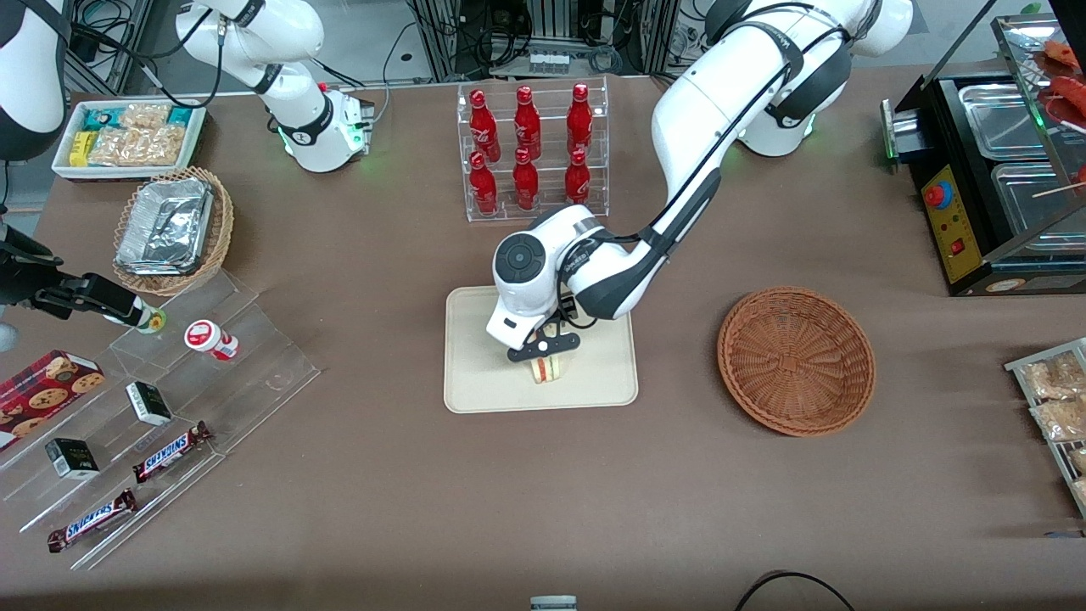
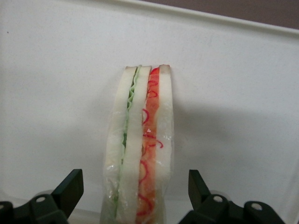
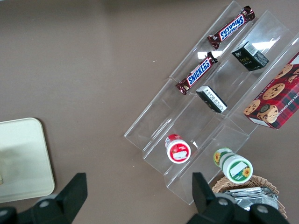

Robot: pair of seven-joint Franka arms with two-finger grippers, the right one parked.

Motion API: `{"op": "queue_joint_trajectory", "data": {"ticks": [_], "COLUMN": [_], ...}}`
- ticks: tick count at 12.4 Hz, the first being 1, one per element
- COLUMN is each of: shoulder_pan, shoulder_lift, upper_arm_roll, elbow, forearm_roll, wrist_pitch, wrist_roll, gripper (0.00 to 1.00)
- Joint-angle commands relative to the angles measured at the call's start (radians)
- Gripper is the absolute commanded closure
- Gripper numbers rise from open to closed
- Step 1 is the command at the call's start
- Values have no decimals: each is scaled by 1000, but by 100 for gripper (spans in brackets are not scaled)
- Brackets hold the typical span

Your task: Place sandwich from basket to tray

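You see the sandwich (image 2: 140,149) resting on the tray (image 1: 475,382), the hand (image 1: 543,346) spread wide around it, not gripping. The basket (image 1: 796,361) sits empty; only withdrawing seems left.

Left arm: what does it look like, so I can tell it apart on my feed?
The left arm has glossy white rounded shells with black joint bands, a black cable along it, and a dark round cap at the wrist. Its gripper is black, with wedge-shaped fingertips. A green light glows at its base.
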Motion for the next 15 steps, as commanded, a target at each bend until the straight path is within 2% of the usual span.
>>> {"op": "queue_joint_trajectory", "data": {"ticks": [1,6,8,10,12,15], "shoulder_pan": [-1,16,40,54,63,182], "shoulder_lift": [-24,-154,-194,-216,-263,-377], "upper_arm_roll": [-1,-4,-3,2,8,-1], "elbow": [31,37,31,34,11,-99], "forearm_roll": [12,-9,-35,-32,4,-23], "wrist_pitch": [-54,-156,-172,-233,-301,-327], "wrist_roll": [-16,-5,53,139,187,356], "gripper": [0,0,0,0,0,0]}}
